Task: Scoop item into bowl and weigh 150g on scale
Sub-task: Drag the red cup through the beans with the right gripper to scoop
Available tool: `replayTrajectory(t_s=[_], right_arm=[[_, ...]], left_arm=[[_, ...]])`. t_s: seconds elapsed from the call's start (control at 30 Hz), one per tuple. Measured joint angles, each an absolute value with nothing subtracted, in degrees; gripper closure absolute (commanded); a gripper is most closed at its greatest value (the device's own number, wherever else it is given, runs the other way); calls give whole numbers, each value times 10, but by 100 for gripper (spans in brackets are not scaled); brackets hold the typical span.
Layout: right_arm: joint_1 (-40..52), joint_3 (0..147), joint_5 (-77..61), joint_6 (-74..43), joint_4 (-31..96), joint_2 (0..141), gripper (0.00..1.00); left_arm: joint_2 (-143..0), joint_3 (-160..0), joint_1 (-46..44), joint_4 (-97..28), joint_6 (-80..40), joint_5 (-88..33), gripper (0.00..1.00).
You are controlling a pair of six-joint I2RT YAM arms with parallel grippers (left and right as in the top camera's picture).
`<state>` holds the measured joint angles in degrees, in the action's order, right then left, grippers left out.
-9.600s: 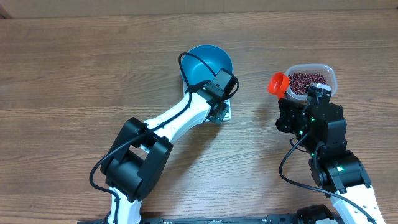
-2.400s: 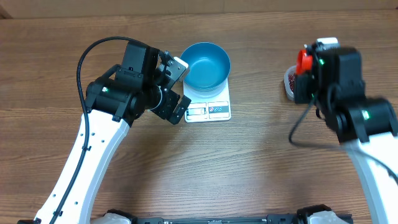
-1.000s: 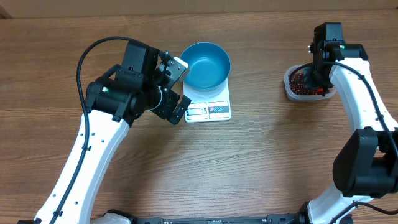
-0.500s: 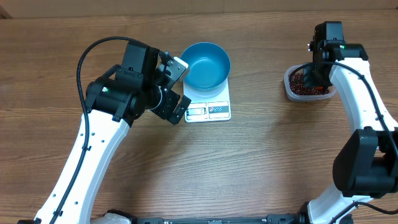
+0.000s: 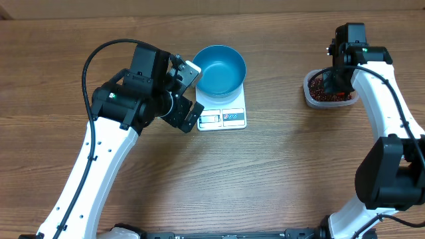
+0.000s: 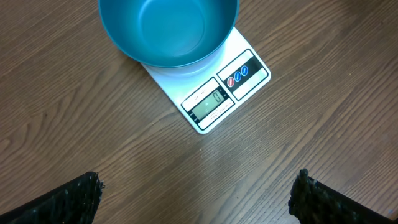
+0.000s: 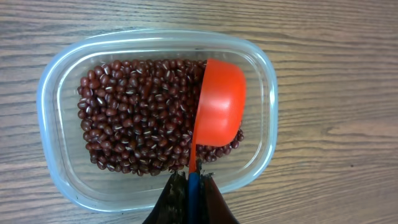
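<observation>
Nothing shifts over the last second: right hand [image 7: 189, 182] stays clamped on the orange scoop [image 7: 219, 106] among the beans [image 7: 134, 124] in the tub [image 7: 46, 93]; left hand [image 6: 193, 194] gapes wide, empty, near the bowl [image 6: 168, 28] sitting on the scale [image 6: 214, 99].

The empty teal bowl [image 6: 168, 28] is set upright on the white scale [image 6: 214, 93], its display left uncovered. Dark red beans [image 7: 137, 118] are held in a clear tub [image 7: 48, 118].
</observation>
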<state>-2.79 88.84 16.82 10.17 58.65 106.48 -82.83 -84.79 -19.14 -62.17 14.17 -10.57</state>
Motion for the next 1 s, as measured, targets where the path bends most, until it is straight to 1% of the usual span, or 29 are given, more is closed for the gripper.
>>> replayTrajectory(t_s=[0.6,0.77,1.0], right_arm=[[-37,889,58,128,592,1090,97],[-70,891,-11,140,594,1091,96],[-152,893,-143,157,596,1091,96]], left_arm=[[-828,-848,-191,-622,142,-106,0],[-828,-848,-191,-622,142,-106,1],[-828,-848,-191,-622,142,-106,0]])
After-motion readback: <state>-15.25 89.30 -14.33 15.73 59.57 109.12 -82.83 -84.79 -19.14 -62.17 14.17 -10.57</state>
